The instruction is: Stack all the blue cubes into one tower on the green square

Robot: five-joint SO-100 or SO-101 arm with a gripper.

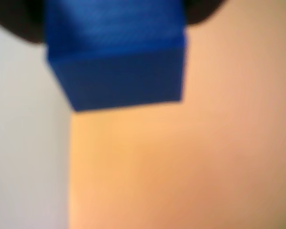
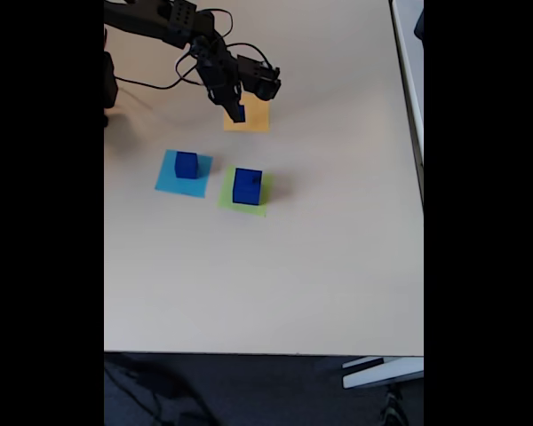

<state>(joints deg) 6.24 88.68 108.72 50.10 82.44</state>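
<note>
Blue cubes sit on a pale beige table [image 2: 338, 266], seen from a fixed camera high above. The landmark is the green square [image 2: 245, 199], a flat lime paper patch near the middle of the table. The largest blue cube [image 2: 247, 185] stands on that green square, covering most of it, with a thin green margin showing at its left and lower edges. Just left of the green square lies a light-blue paper square [image 2: 173, 177], and a medium blue cube [image 2: 186, 164] rests on it, towards its upper right part. Up the picture from the green square, well apart from it, lies an orange paper square [image 2: 256, 118].

Over the near-left edge of that orange square hangs the black robot arm [image 2: 160, 19], which reaches in from the upper left with loose cables trailing. Its gripper [image 2: 237, 114] is closed around a small blue cube [image 2: 238, 112], pinched between the fingers.

Close up in the blurred wrist view, this small blue cube [image 1: 117, 52] sits at the top of the picture, with dark gripper parts at both upper corners. Below it spreads the orange paper [image 1: 181, 162], and a strip of pale table [image 1: 24, 143] runs along the left.
</note>
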